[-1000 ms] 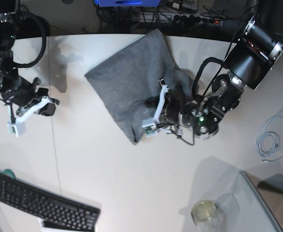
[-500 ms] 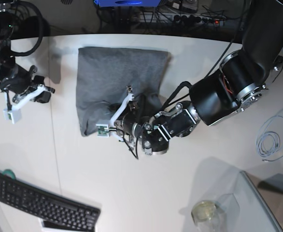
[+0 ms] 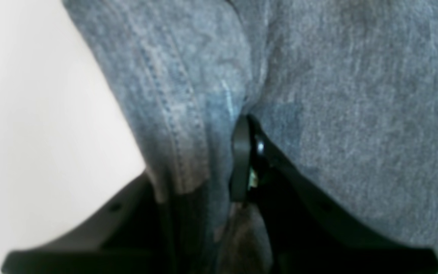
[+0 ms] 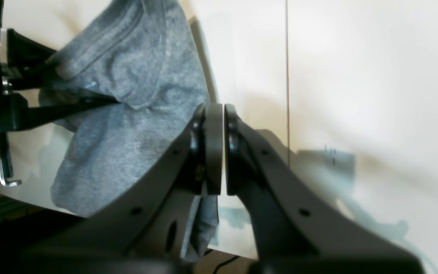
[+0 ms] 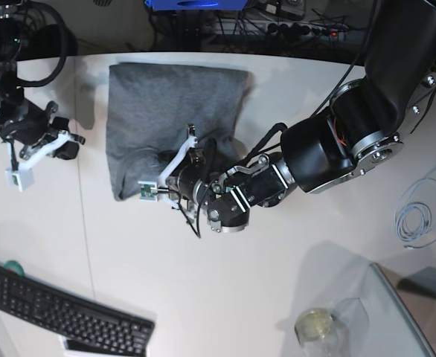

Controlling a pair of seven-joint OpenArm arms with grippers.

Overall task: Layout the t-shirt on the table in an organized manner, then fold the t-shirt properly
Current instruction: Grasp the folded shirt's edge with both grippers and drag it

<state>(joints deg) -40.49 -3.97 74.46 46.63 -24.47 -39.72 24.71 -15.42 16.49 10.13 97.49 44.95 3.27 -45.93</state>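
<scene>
1. Base view: the t-shirt [image 5: 170, 111] lies as a folded grey slab on the far part of the white bench [image 5: 225, 297], its long side running from the far edge toward the camera.
2. Reaching across the bench, the left claw [image 5: 175, 177] sits over the shirt's near edge, and the cloth bunches up around it.
3. Left wrist view: the left claw [image 3: 242, 160] is clenched on a pinch of t-shirt [image 3: 356, 95], with a stitched hem hanging down beside the dark fingers [image 3: 240, 152].
4. Right wrist view: the right claw [image 4: 222, 148] is clenched with nothing between its pads, which meet face to face above bare bench [image 4: 375, 76].
5. From that same view the t-shirt [image 4: 127, 125] lies right beside the right claw, near the bench's edge, with the other arm's claw in its folds.
6. Base view: the right claw [image 5: 43, 152] hovers over bare bench beside the shirt, apart from it.
7. A black keyboard [image 5: 62, 312], a glass jar [image 5: 315, 326] and a coiled cable [image 5: 419, 216] sit near the bench's other edges.
</scene>
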